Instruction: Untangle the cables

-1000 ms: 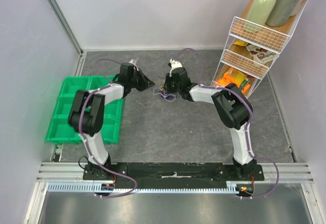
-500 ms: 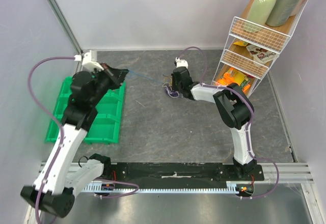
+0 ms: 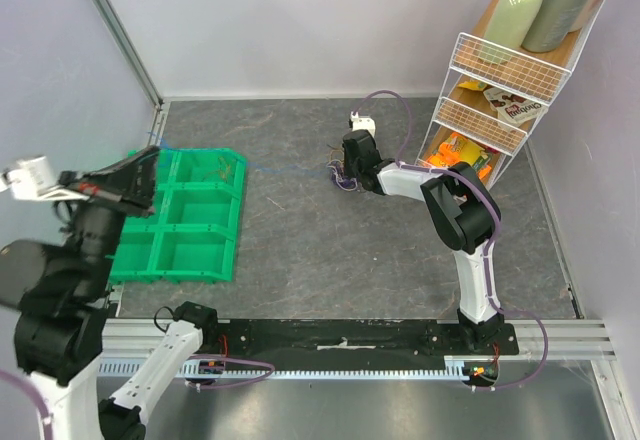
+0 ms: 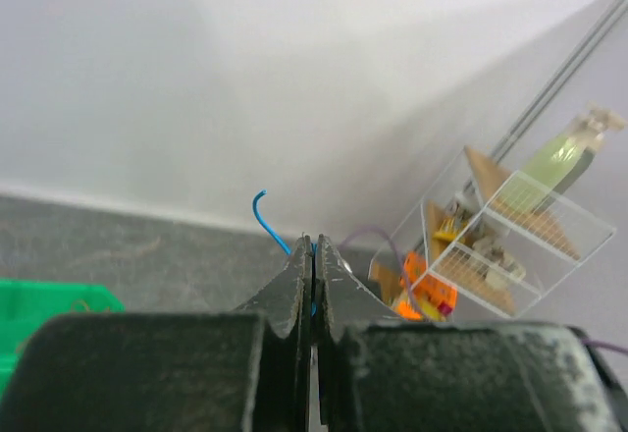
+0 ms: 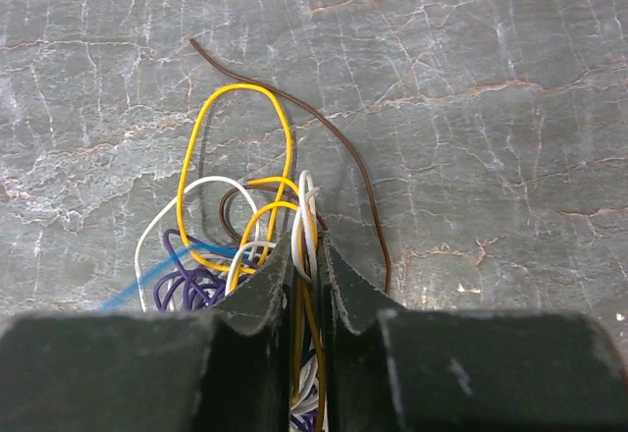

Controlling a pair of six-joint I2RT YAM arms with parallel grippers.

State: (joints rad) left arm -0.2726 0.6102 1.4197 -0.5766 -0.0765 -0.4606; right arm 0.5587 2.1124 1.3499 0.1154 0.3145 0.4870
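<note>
The cables are a small tangle on the grey floor at mid-back. My right gripper is shut on them. In the right wrist view its jaws pinch white and yellow wires. A yellow loop, purple coils and a brown wire spread around. My left gripper is raised at the far left and shut on a thin blue wire. That wire runs from it to the tangle. Its end curls out of the shut left jaws in the left wrist view.
A green compartment tray lies at the left, under the raised left arm, with a few wires in one back cell. A white wire rack with bottles and snack packs stands at the back right. Walls close in the back and sides.
My left arm has swung left and up over the tray, drawing the blue wire out of the tangle into a long line. My right gripper has stayed shut on the tangle.
</note>
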